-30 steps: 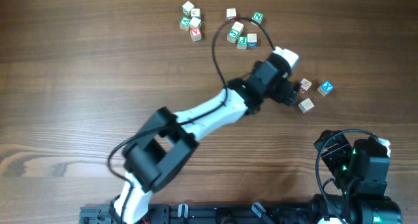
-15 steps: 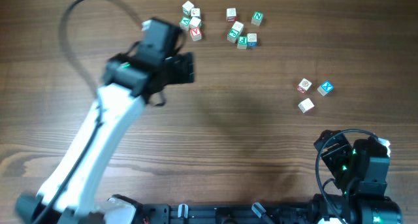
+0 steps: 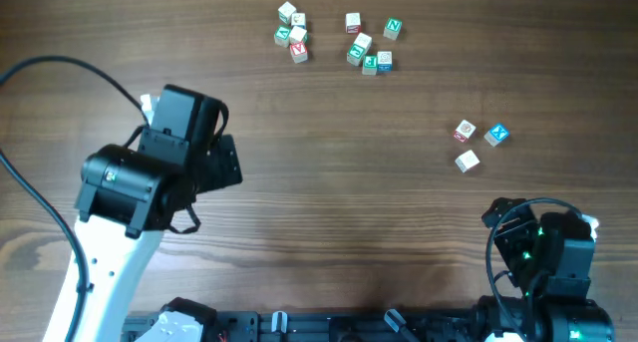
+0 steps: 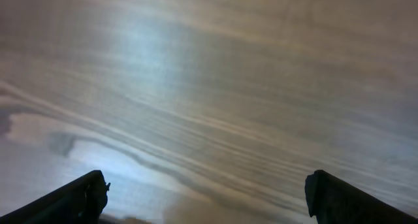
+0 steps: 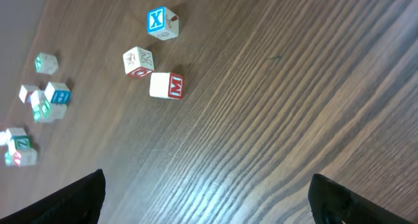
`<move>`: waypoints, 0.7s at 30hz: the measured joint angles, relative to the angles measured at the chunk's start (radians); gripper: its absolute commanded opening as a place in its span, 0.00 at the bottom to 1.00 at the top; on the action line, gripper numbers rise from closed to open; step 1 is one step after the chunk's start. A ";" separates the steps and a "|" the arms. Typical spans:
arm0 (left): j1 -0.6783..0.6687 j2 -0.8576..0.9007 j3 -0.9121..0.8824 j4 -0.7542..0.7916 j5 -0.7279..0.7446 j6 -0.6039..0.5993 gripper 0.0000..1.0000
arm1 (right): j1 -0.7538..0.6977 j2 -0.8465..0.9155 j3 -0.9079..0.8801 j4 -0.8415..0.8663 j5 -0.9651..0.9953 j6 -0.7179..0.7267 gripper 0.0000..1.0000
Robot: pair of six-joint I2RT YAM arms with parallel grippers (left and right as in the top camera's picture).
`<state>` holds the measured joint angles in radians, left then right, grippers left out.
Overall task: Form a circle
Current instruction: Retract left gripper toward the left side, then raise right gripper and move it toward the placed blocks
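The circle is a small group of three wooden cubes on the right side of the table: a blue-marked cube point(image 3: 496, 134), a pale red-marked cube point(image 3: 465, 131) and another pale cube point(image 3: 467, 162). The right wrist view shows them as the blue X cube point(image 5: 161, 22), a pale cube point(image 5: 138, 61) and a red M cube point(image 5: 166, 85), close together with small gaps. My left gripper point(image 3: 227, 163) is open over bare wood far to the left, and its view point(image 4: 206, 191) shows only tabletop. At the near right edge, my right gripper point(image 3: 506, 224) is open and empty point(image 5: 206, 191), short of the group.
A loose scatter of cubes lies at the far edge, one cluster point(image 3: 292, 35) to the left and another with green marks point(image 3: 369, 45) beside it. The same scatter point(image 5: 46, 100) shows at the left of the right wrist view. The left arm's cable point(image 3: 60, 68) loops over the left table area.
The left arm has swung away from the three cubes on the right, across the table to the left side, its gripper still open. The cubes and the right arm have not moved.
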<state>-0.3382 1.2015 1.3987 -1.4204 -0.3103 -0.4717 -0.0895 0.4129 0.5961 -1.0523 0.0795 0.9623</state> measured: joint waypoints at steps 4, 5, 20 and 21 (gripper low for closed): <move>0.000 -0.029 -0.105 -0.011 -0.003 -0.031 1.00 | 0.000 0.000 0.000 -0.002 -0.014 0.105 1.00; 0.000 -0.035 -0.119 -0.013 -0.003 -0.035 1.00 | 0.000 0.000 0.000 -0.002 -0.018 0.124 1.00; 0.000 -0.049 -0.133 -0.008 -0.007 -0.043 1.00 | 0.000 0.000 -0.001 -0.087 -0.031 0.339 1.00; 0.000 -0.049 -0.133 -0.008 -0.006 -0.043 1.00 | 0.000 0.000 -0.005 -0.048 -0.044 0.291 1.00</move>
<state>-0.3382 1.1526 1.2659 -1.4288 -0.3168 -0.5148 -0.0895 0.4129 0.5915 -1.1000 0.0353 1.2530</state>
